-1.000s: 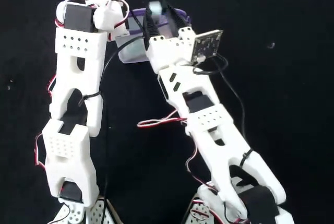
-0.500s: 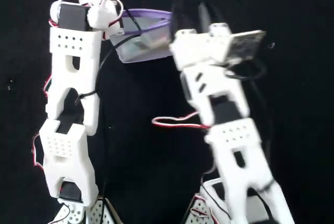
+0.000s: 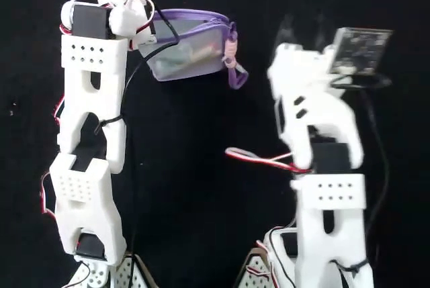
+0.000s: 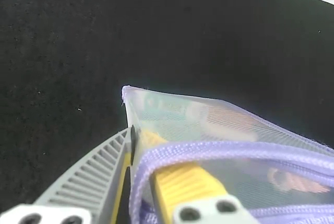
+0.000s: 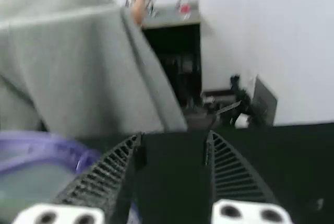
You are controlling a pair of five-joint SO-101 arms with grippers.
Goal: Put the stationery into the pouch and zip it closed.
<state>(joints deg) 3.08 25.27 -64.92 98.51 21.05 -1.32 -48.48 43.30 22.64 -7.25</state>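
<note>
The translucent pouch (image 3: pixel 191 52) with a purple zip edge hangs above the black table at the back. My left gripper (image 3: pixel 149 35) is shut on its left end. In the left wrist view the grey and yellow fingers (image 4: pixel 182 185) clamp the pouch (image 4: pixel 224 135) at its corner, and stationery (image 4: pixel 292 179) shows faintly through the mesh. The purple zip strap (image 3: pixel 235 73) dangles at the pouch's right end. My right gripper (image 3: pixel 295 31) is raised to the right of the pouch, apart from it. In the right wrist view this gripper (image 5: pixel 172 156) is open with nothing between its fingers, the pouch (image 5: pixel 31 153) off to one side.
The black table (image 3: pixel 201 187) lies under both arms. Red and white cables (image 3: pixel 259 157) loop by the right arm. A person's grey garment (image 5: pixel 78 62) stands behind the table's far edge.
My right arm has swung to the right, away from the pouch, and its gripper no longer touches it. The pouch stays in my left gripper and has kept its height.
</note>
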